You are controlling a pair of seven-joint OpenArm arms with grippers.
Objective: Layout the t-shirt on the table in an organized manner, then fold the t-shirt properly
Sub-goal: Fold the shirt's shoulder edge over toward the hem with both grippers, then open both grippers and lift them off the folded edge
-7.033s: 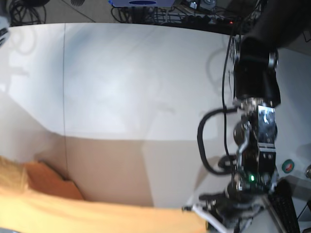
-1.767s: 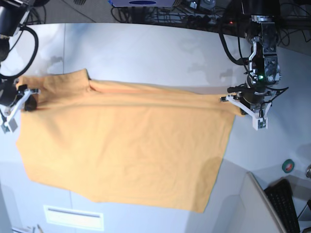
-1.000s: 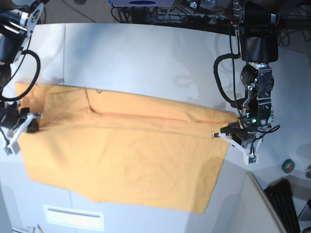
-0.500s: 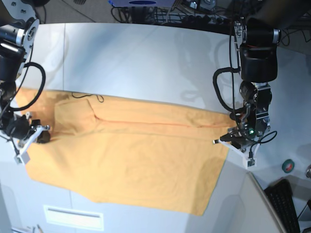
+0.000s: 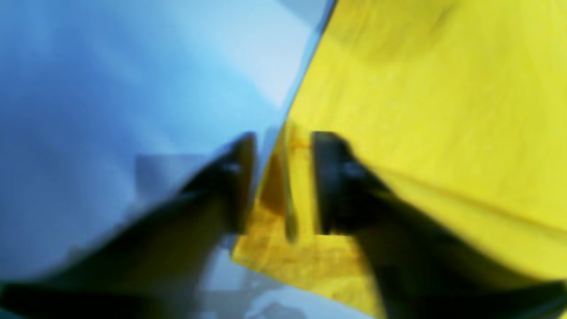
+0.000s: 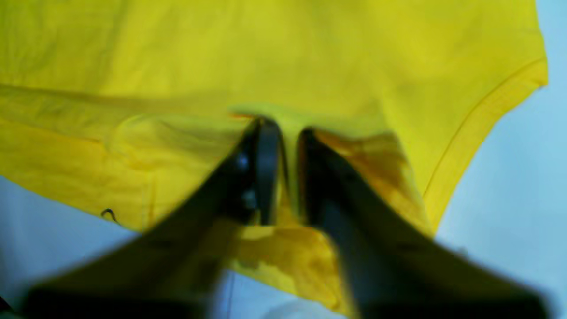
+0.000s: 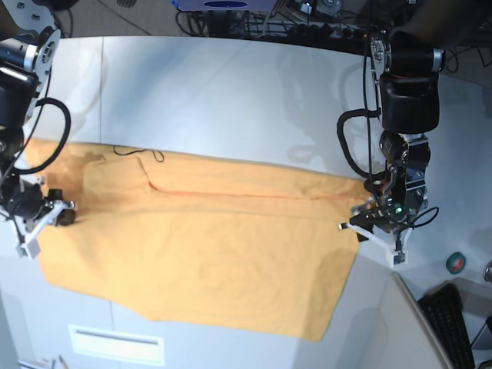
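Shirt (image 7: pixel 207 246) lies spread on the white table (image 7: pixel 231 92); cables (image 7: pixel 323 19) beyond. The left gripper's jaws stand apart, the right's are nearly shut, cloth between.

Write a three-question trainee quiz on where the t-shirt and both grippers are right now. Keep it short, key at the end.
1. True or false: the t-shirt lies spread on the table.
2. The left gripper sits at which part of the shirt? A) an edge, B) the middle, C) away from the shirt.
3. In the right wrist view, what lies between the fingers of the right gripper?

Key: 1 true; 2 A; 3 a fold of the shirt's yellow fabric.
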